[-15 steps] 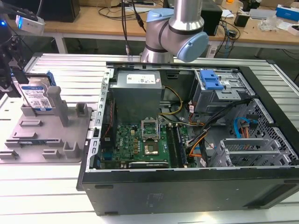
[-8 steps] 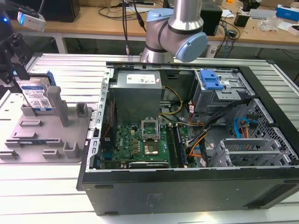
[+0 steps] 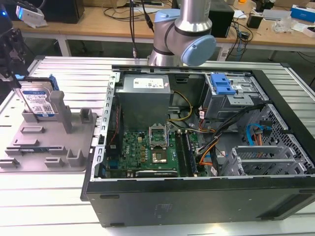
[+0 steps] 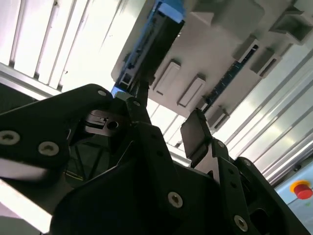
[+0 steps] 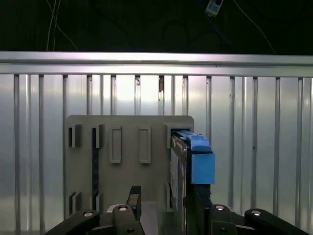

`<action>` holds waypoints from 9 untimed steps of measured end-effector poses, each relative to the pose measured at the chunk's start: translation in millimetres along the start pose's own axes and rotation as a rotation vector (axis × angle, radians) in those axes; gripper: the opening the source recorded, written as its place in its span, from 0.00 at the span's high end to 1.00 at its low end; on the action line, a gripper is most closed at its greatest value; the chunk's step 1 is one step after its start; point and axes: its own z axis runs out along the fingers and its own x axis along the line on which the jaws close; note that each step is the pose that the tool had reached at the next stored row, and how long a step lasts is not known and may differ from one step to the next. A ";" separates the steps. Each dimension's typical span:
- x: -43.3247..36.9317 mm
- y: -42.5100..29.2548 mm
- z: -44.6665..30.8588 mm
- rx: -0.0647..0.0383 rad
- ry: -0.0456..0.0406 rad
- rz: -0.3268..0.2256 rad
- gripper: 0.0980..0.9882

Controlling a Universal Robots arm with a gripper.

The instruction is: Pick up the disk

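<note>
Silver rectangular metal disk (image 3: 38, 101) upright in grey plastic fixture (image 3: 74, 142). Gripper (image 4: 166, 115): fingers (image 4: 195, 134) spread, empty, near top edge. Likely stiff, dense, slick; pinch flat faces.

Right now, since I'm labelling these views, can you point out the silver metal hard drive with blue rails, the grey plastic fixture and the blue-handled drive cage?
Silver metal hard drive with blue rails (image 3: 37, 101), exterior view, labelled face.
Grey plastic fixture (image 3: 49, 138), exterior view, bare base plate.
Blue-handled drive cage (image 3: 221, 84), exterior view, blue handle.
</note>
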 end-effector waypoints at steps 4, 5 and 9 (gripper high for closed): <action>-15.4 11.1 1.1 0.000 0.0001 -0.004 0.50; -17.7 12.8 1.4 0.000 0.0000 -0.005 0.50; -22.4 17.0 2.2 0.000 0.0026 -0.009 0.50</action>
